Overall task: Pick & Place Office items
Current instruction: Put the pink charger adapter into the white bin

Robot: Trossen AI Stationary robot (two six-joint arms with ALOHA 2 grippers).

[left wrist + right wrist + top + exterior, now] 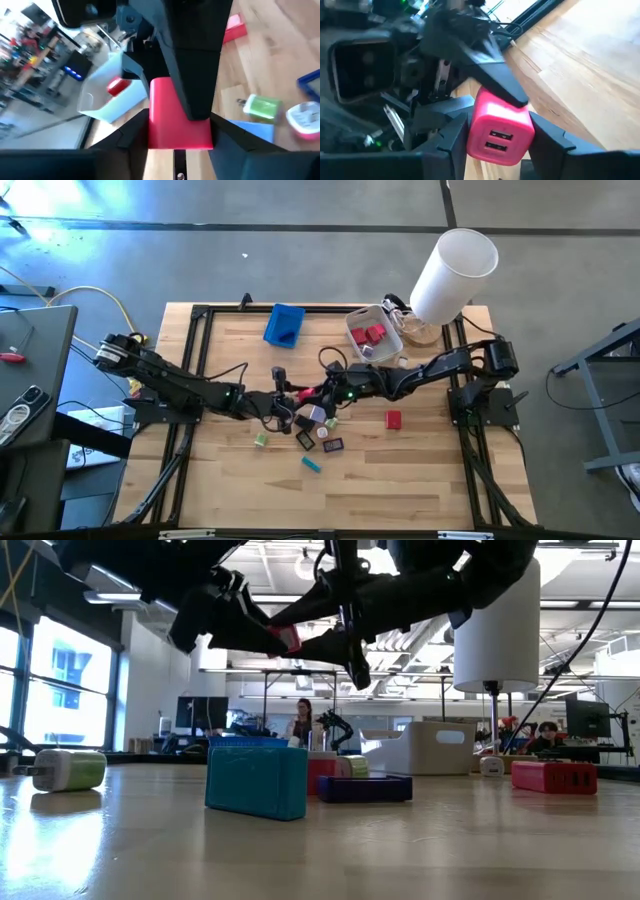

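Note:
A red-pink block with two USB ports (497, 127) hangs above the table's middle (283, 638). My left gripper (179, 131) comes at it from the table's left and my right gripper (498, 134) from the right (322, 393); the right is shut on it and the left is letting go. Other office items lie on the wood below: a teal block (257, 782), a purple piece (365, 788), a red block (393, 419) and a green-and-white plug (68, 769). My left gripper is opening its two fingers from the block's two opposite sides (156, 125), coming nearly level from the table's left. The block is lifted clear of the table. My right gripper pinches the same block by two other sides (479, 125), coming nearly level from the table's right. The end with the USB ports (496, 140) faces back toward this wrist. One finger (196, 75) lies over the block's top.
A blue tray (284, 325) lies at the far edge. A translucent bin (392, 338) with red pieces in it stands at the far right, beside a tall white cylinder (455, 265). The near half of the table has free wood.

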